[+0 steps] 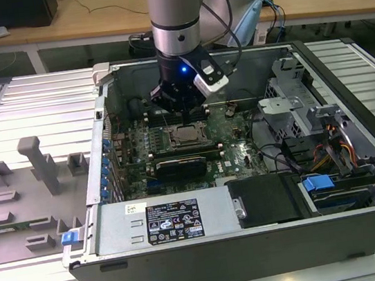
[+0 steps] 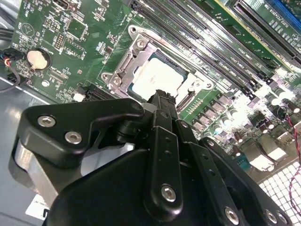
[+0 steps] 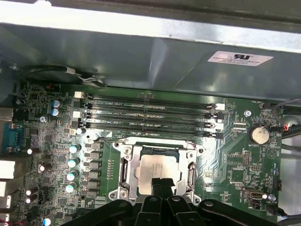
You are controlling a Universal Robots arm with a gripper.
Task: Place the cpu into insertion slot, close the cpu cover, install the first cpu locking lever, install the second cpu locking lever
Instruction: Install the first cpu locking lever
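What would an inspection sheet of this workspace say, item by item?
Surface: ribbed metal table carrying an open computer case.
Job's things: cpu sits in the insertion slot; cpu cover lies flat around it; whether it is latched cannot be told.
Clutter: grey holder blocks on the table, at the exterior view's left of the case.
Pincer: shut, holding nothing, tips at the cpu's edge; contact cannot be told.
Cables: black cables beside the arm; coloured wires inside the case, at the exterior view's right.
Surroundings: wooden desks behind.
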